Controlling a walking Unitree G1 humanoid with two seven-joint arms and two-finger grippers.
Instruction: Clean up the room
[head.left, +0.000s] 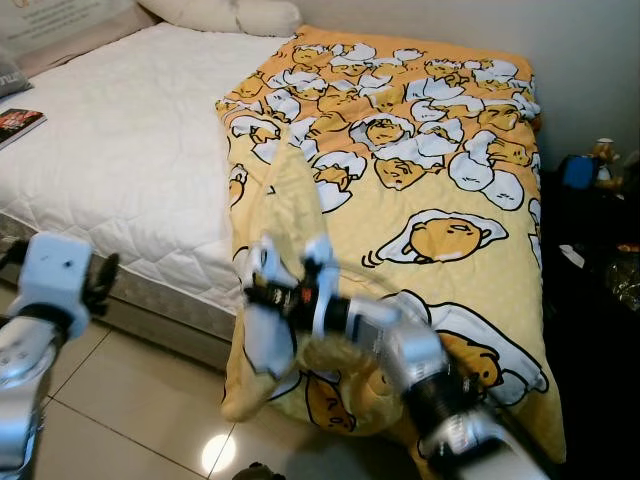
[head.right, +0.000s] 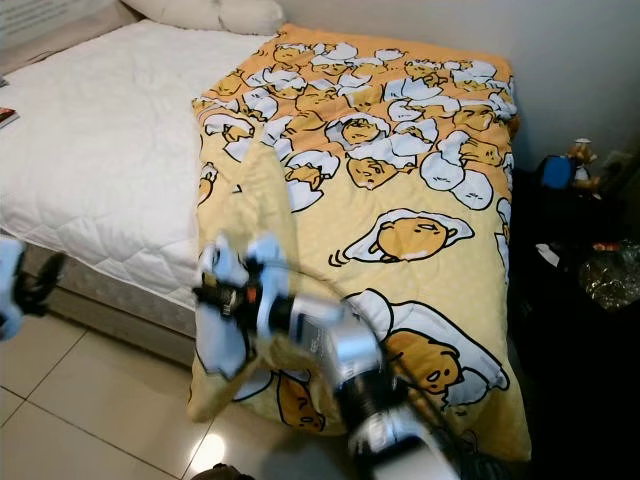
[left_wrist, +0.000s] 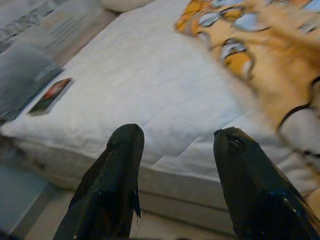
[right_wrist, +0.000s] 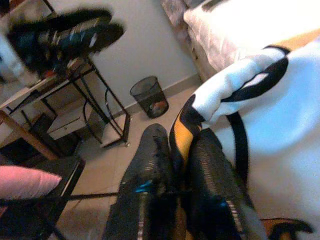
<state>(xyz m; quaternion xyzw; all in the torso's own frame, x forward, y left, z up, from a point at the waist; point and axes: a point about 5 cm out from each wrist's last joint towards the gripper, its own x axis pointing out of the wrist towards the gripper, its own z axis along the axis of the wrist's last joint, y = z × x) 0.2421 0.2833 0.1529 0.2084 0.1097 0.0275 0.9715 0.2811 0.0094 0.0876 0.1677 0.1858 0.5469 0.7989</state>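
Note:
A yellow blanket (head.left: 400, 170) printed with egg-yolk characters covers the right half of the white bed (head.left: 130, 150) and hangs over its near edge toward the floor. My right gripper (head.left: 264, 294) is at the blanket's hanging left corner, in front of the mattress side. In the right wrist view the right gripper (right_wrist: 177, 147) is shut on a fold of the blanket's edge (right_wrist: 260, 110). My left gripper (head.left: 98, 284) is raised at the left, near the mattress side. In the left wrist view the left gripper (left_wrist: 175, 137) is open with nothing between its fingers.
A book (head.left: 15, 122) lies on the bed's far left and a pillow (head.left: 225, 15) at its head. A dark nightstand (head.left: 600, 230) with small items stands right of the bed. A mesh wastebasket (right_wrist: 149, 96) and a metal-frame shelf (right_wrist: 102, 107) stand on the tiled floor (head.left: 130, 400).

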